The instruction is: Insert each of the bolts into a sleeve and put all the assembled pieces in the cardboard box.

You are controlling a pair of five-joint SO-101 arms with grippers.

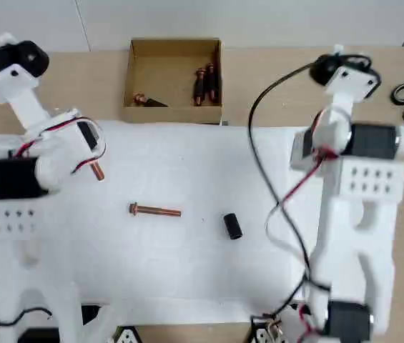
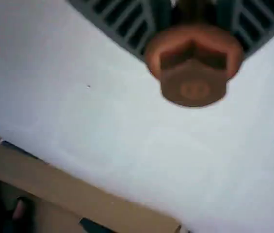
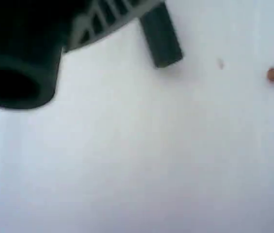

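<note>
Left pincer point(image 1: 93, 157) clamps copper hex-head bolt point(image 2: 192, 73). Right pincer point(image 3: 52, 41) grips black cylindrical sleeve point(image 3: 15, 82). They sit well apart over white surface point(image 1: 187, 164). Risk: axes misaligned, so the bolt jams at the sleeve mouth or slips.

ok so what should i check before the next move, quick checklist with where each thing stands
1. left end effector grips copper hex-head bolt: ok
2. right end effector holds black cylindrical sleeve: ok
3. held bolt and held sleeve lined up to mate: not ok, they sit at opposite sides of the white foam mat
4. held sleeve's bore unblocked: cannot tell, it is dark inside
5. spare copper bolt and spare black sleeve lie apart in mid-mat, touched by neither arm: ok
6. open brown cardboard box has free floor: ok
</note>
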